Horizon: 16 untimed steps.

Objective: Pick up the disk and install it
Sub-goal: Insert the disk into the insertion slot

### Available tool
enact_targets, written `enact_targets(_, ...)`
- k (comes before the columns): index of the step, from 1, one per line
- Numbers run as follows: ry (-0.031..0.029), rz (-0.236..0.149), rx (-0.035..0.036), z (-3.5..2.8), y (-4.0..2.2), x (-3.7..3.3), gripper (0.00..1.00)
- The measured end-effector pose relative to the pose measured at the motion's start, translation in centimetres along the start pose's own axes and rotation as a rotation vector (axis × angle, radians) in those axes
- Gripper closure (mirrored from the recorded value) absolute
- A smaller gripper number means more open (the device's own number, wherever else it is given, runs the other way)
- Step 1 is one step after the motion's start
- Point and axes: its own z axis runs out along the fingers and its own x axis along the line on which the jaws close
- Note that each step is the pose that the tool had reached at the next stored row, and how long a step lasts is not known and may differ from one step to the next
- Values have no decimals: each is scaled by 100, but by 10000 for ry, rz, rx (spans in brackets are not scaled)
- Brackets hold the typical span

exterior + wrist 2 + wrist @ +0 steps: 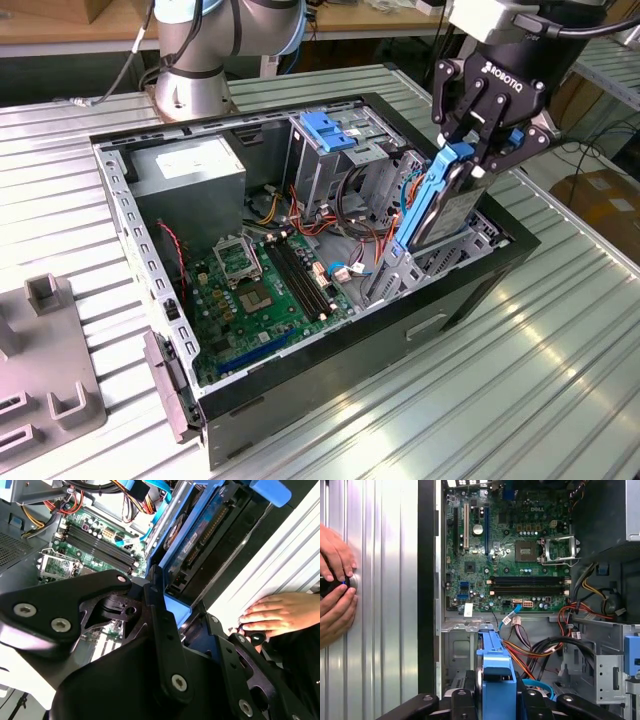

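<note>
Gripper [486,150]: jaws clenched on the upper edge of the disk [452,208], gripping its blue carrier. The disk stands on edge, tilted, with its lower end inside the drive bay [396,275] at a corner of the open computer case [300,385], beside the motherboard [262,288].

Judgement: insertion step. Doing it well calls for carrier edges parallel to the bay walls, a straight push along them, and no snag on the orange cables [535,652] just beside.

Hidden: the disk's lower end, the bay rails, any latch. In both wrist views the gripper body blocks the contact on the carrier. A person's hands [335,585] rest on the desk [530,380] around a small dark object, cut off at the frame edge.
</note>
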Motion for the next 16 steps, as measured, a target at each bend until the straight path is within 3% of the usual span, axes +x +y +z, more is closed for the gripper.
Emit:
enact_targets(13,-3,-1,0,28,0,-1,63)
enact_targets(14,0,0,0,182,-1,-4,63)
enact_targets(16,1,0,0,274,-1,-6,63)
